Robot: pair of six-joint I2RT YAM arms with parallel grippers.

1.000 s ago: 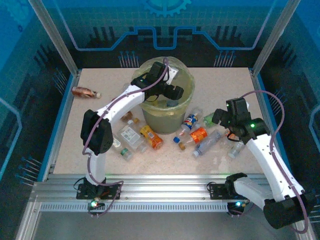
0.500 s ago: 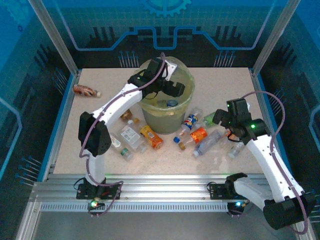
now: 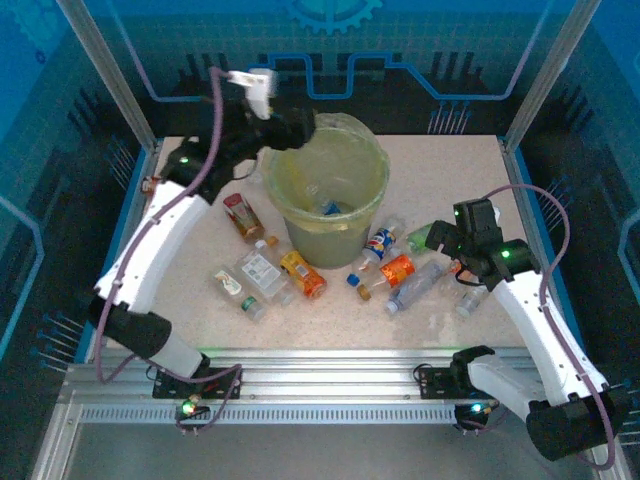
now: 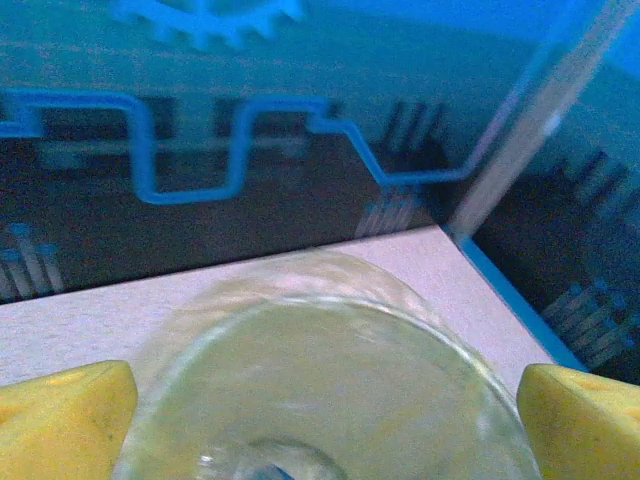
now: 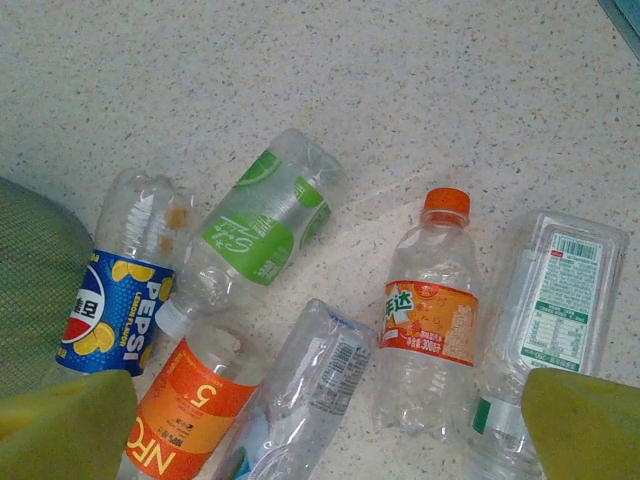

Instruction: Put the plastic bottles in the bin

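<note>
The bin, a yellow-green translucent bucket, stands at the table's back centre; a bottle with a blue cap lies inside it. My left gripper hovers open and empty by the bin's upper-left rim; the left wrist view shows the bin's rim below the left gripper. Loose plastic bottles lie in front of the bin. My right gripper is open above the right-hand group. Under the right gripper lie a clear crushed bottle, an orange-label bottle, a green-label bottle and a Pepsi bottle.
Left of the bin lie a brown bottle, a clear white-label bottle and an orange bottle. Another orange-label bottle and a clear flat bottle flank the right gripper. Blue enclosure walls and metal posts ring the table.
My left arm has lifted and swung back to the left, off the bin's opening to its upper-left rim. The brown bottle left of the bin is now uncovered. The right arm has not moved.
</note>
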